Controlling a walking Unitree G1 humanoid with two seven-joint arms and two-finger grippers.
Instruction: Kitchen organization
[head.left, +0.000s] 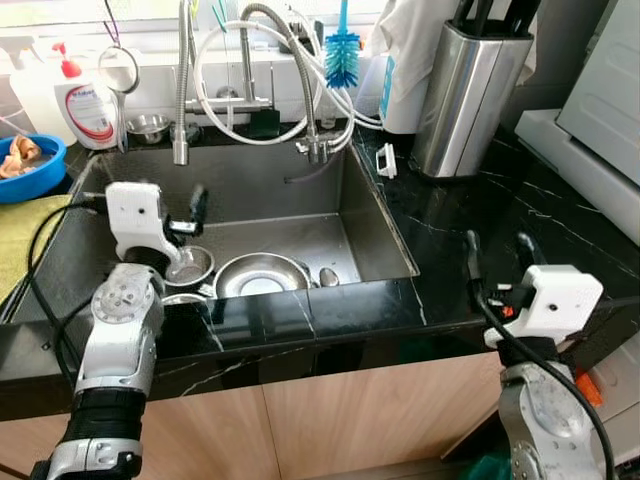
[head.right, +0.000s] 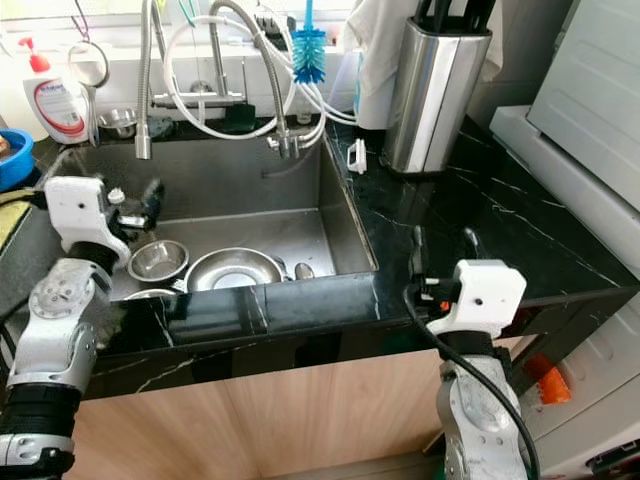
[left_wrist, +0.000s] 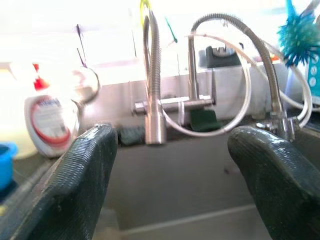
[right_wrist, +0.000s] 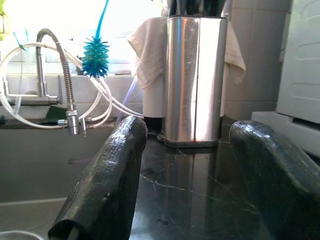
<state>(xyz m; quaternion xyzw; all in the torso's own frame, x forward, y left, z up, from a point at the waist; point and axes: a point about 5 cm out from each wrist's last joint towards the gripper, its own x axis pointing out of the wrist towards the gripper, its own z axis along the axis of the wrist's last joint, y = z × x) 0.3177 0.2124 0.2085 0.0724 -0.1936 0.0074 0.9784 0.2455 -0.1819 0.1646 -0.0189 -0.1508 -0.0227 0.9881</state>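
The left claw (left_wrist: 170, 175) hangs released over the sink (head.left: 300, 195), where steel bowls (head.left: 262, 275) lie on the bottom, while the right claw (right_wrist: 200, 170) hovers released above the black marble tabletop (head.left: 500, 215) near the knife block (head.left: 468, 95).

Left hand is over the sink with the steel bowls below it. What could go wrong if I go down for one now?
1. The left hand hangs open above the small bowl, which sits tight against the large bowl; closing could catch both rims or knock them.
2. The hoses loop low over the sink; reaching further back may snag them.
3. The right hand, open over the countertop, could hit the knife block if swung forward.
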